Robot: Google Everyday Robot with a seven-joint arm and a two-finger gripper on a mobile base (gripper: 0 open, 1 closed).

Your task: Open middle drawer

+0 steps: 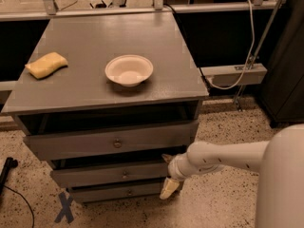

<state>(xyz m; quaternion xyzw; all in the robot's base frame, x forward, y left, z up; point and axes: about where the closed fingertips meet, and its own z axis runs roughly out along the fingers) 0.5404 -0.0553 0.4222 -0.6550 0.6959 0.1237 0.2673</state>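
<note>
— Where's the gripper (169,175)?
— At the right end of the middle drawer (107,174); it's open, not clamped. The drawer runs leftward from it, a blue tape X (64,207) on the floor beyond.

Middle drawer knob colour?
Brass knob on the grey middle drawer, camera view. Claw sits at that drawer's right end.

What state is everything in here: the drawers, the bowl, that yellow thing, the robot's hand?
top drawer: pulled partly out.
middle drawer: not far out; ajar or shut, cannot tell.
bottom drawer: looks pushed in.
bowl: upright, empty, on the cabinet top.
sponge: lying flat on the cabinet top.
gripper: low, at the middle drawer's right end.
</note>
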